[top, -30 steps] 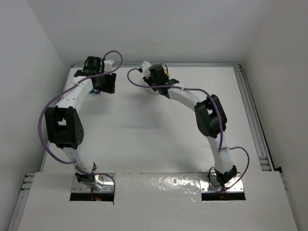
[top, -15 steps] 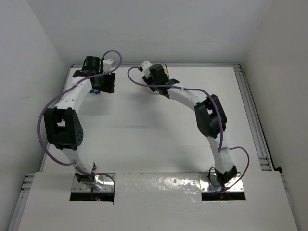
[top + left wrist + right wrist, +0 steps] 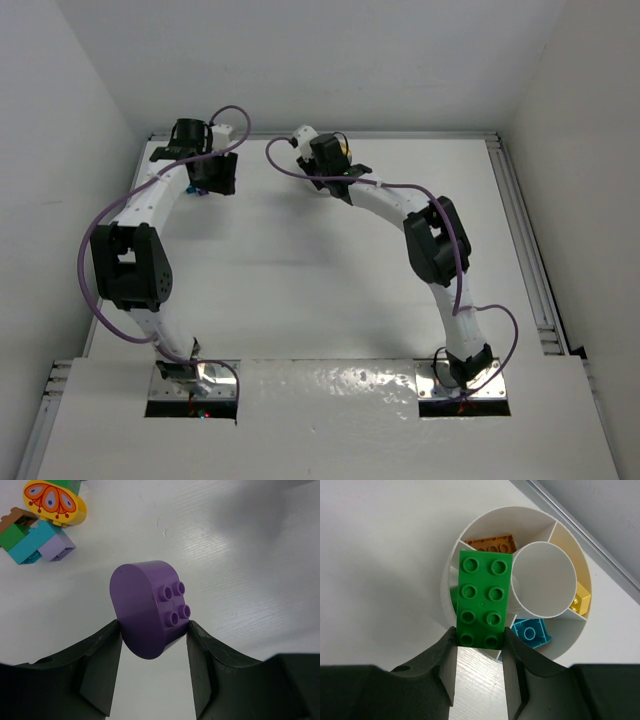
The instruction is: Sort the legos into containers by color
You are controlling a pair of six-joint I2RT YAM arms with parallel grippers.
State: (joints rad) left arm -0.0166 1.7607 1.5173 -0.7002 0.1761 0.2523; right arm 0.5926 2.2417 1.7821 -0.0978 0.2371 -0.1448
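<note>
My left gripper [image 3: 152,630] is shut on a rounded purple lego [image 3: 145,605] held well above the table. Loose legos lie at the upper left of the left wrist view: a yellow printed one [image 3: 54,502], a green and brown one [image 3: 15,530], a teal one [image 3: 27,547] and a lilac one [image 3: 57,547]. My right gripper [image 3: 480,637] is shut on a long green lego [image 3: 484,597] held over the left side of the round white dish [image 3: 452,555]. The dish's wedge containers hold an orange lego [image 3: 492,542], a yellow one [image 3: 580,601] and a teal one [image 3: 532,632]. In the top view both grippers [image 3: 210,175] [image 3: 330,165] are at the table's far end.
A metal rail [image 3: 580,535] runs along the table's edge just past the dish. The enclosure's white walls [image 3: 70,120] stand close to the left arm. A round inner cup [image 3: 542,580] fills the dish's centre.
The left gripper has stayed in place. The right arm has barely moved.
</note>
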